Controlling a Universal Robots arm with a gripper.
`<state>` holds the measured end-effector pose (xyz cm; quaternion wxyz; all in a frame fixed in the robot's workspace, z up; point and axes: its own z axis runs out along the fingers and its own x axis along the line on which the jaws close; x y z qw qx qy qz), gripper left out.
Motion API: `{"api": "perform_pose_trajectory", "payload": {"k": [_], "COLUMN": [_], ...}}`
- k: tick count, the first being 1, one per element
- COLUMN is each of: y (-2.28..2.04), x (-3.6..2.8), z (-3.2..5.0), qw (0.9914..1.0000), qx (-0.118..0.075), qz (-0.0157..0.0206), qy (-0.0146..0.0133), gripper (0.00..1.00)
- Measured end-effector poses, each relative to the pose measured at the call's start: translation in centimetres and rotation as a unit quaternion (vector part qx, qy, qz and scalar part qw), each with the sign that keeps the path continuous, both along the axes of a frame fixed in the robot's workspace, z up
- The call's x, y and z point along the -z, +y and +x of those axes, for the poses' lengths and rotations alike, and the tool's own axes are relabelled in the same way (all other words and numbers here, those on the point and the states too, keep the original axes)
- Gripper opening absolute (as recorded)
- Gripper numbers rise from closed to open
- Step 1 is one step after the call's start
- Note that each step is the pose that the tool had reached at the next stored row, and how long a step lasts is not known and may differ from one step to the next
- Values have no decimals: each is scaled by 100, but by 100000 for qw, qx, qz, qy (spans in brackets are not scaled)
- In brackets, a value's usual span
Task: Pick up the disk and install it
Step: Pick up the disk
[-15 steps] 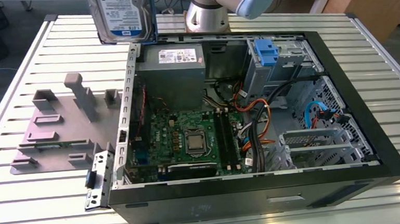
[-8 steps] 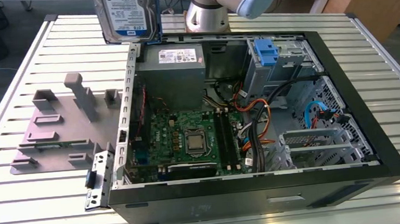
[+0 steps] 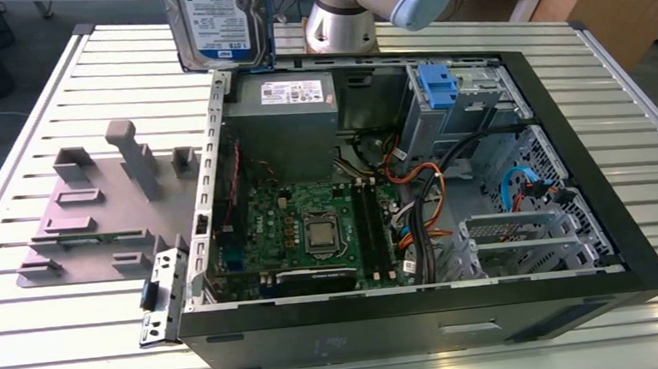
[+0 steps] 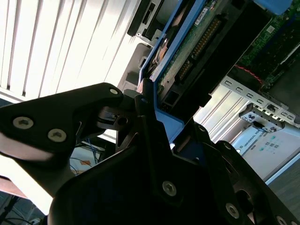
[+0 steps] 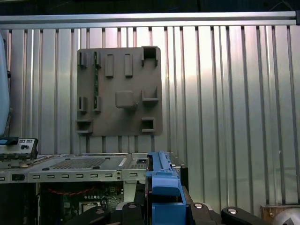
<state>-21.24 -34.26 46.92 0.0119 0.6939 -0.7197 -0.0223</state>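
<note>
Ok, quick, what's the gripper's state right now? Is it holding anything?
Gripper: closed, holding the disk.

- Exterior view: a high vantage off the arm, angled down across the slatted table (image 3: 41, 339). It stands far enough back to take in the whole open computer case (image 3: 429, 324), with the grey fixture plate (image 3: 92, 242) on the exterior view's left.
- First wrist view: faces almost squarely down onto the table and the same fixture plate, from above the case's rim. The blue rail of the disk (image 5: 161, 187) is close in the foreground.
- Second wrist view: very tight on the gripper (image 4: 149, 105) and the disk, sighting along them into the case.
- Shared ground: the exterior and first wrist views both cover the plate and table slats; all three catch the case and the disk.
</note>
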Motion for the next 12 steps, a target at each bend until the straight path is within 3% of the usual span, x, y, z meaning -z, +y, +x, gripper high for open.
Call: {"api": "perform_pose_trajectory", "payload": {"k": [12], "y": [0], "x": [0], "z": [147], "qw": [100000], "qx": [0], "qz": [-1], "qy": [11], "gripper": [37]}}
